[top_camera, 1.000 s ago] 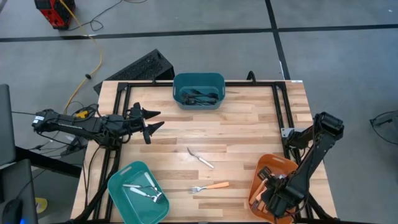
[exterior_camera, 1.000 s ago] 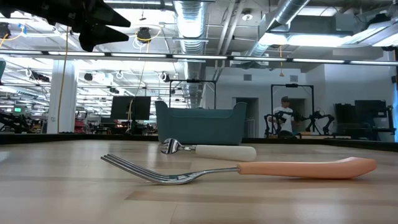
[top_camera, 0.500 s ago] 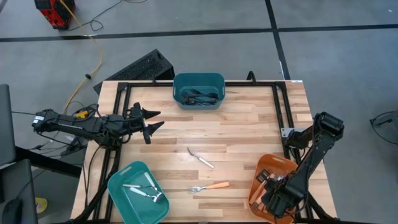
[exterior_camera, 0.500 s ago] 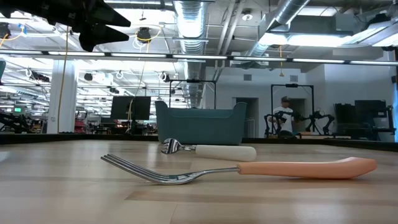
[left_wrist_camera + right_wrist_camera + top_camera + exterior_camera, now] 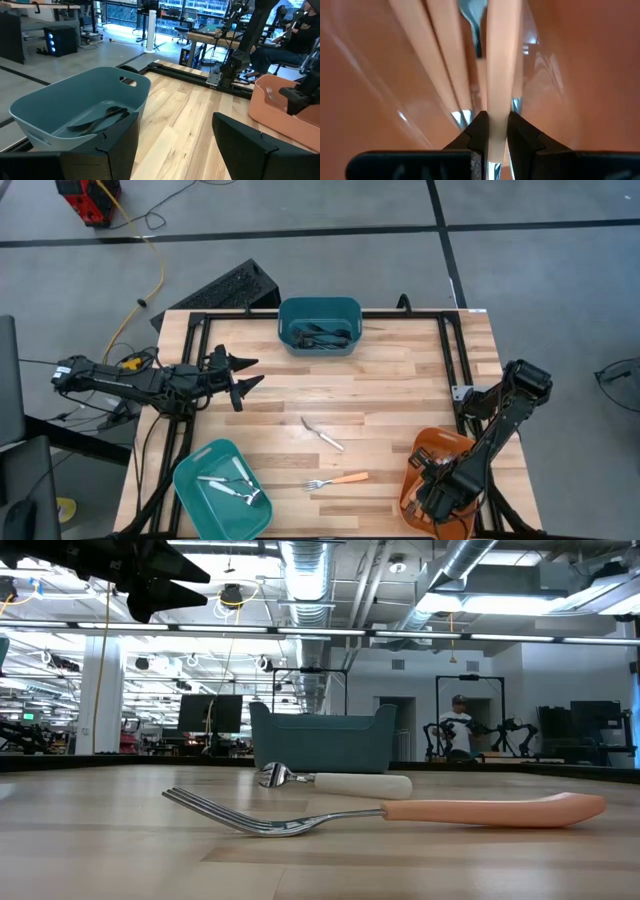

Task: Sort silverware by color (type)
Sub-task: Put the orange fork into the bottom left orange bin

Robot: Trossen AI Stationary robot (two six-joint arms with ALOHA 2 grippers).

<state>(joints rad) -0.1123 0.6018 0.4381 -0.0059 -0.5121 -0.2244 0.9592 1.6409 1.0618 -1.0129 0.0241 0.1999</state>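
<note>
Orange plastic fills the right wrist view: the right gripper [image 5: 494, 131] is down inside the orange bin [image 5: 424, 455] at the table's near right corner, its two dark fingers pinched tight on the handle of an orange-handled utensil [image 5: 499, 75] that runs straight away from the fingertips, with other orange handles lying alongside it in the bin. The main risk, as a judgement, is at the release: the handle is narrow and gripped near one end, so it could swing, catch on the neighbouring handles, or stick to a finger and be dragged out when the arm lifts; the bin itself looks light and could shift if the gripper bumps its wall. Two pieces are not yet sorted on the bare wood. An orange-handled fork [image 5: 338, 479] lies near the table's front edge, to the left of the orange bin and well apart from the right gripper. A white-handled utensil [image 5: 322, 433] lies just behind it, nearer the table's middle. Both lie flat, which may make them hard to pinch without scraping the wood. The left gripper [image 5: 240, 378] hovers with its fingers spread apart over the table's left side, holding nothing. A teal bin [image 5: 319, 325] with dark utensils sits at the far edge, and a light teal bin [image 5: 192, 478] with silver pieces at the near left corner.
</note>
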